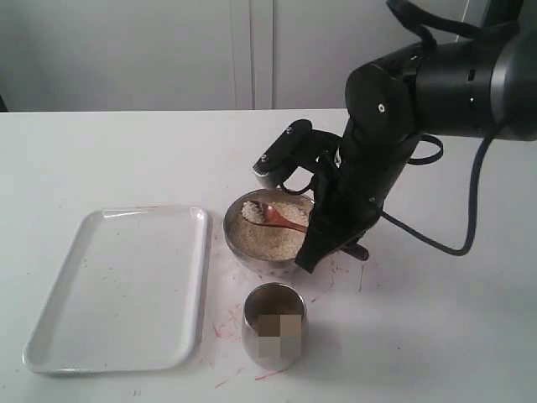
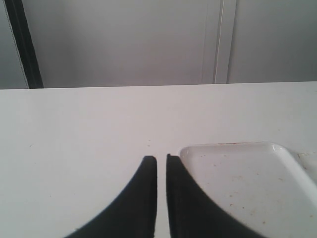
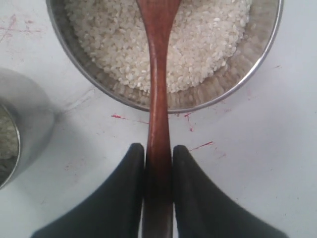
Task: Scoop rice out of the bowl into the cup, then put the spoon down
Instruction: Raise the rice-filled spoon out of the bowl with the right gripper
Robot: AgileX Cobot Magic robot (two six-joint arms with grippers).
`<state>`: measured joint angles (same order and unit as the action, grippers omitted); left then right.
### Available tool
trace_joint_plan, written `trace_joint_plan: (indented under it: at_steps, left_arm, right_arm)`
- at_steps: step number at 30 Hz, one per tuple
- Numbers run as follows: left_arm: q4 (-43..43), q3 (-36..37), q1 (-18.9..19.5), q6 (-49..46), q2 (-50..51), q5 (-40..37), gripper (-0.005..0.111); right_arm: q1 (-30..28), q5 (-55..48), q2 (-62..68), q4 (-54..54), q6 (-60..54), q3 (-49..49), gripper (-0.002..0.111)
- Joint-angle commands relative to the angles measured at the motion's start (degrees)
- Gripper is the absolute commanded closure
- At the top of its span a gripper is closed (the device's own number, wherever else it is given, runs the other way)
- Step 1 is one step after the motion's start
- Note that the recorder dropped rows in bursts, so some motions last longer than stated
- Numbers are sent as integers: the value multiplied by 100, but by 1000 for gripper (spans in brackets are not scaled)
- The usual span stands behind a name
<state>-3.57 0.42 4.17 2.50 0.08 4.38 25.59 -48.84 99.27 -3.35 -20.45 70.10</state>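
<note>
Right gripper (image 3: 158,153) clamped on wooden spoon (image 3: 157,74), head ahead over steel bowl (image 3: 257,64) of rice (image 3: 198,39), steel cup (image 3: 34,119) beside holding a little rice, left gripper (image 2: 161,161) slightly open and raised, white tray (image 2: 237,146) ahead

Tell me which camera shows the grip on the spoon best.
The right wrist view: the spoon handle sits clamped between the two fingers. The exterior view shows mainly its head over the rice; the left wrist view shows no spoon.
</note>
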Motion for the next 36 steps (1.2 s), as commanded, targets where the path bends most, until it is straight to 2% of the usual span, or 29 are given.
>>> trace_joint_plan:
  at_steps: [1, 6, 14, 26, 36]
  left_arm:
    - [-26, -42, -32, 31, -8, 17, 92]
    - [-26, -42, -32, 31, -8, 17, 92]
    - [-26, -42, -32, 31, -8, 17, 92]
    - [-26, -42, -32, 31, -8, 17, 92]
    - [-26, -42, -32, 31, -8, 17, 92]
  right_arm:
    - [-42, 93, -132, 55, -53, -126, 108]
    - [-42, 274, -501, 139, -41, -374, 108]
    - [-42, -31, -1417, 244, -29, -817, 108]
    - [-42, -1367, -3065, 335, 431, -1157, 108]
    - [-42, -2112, -3804, 797, 556, -1157, 108]
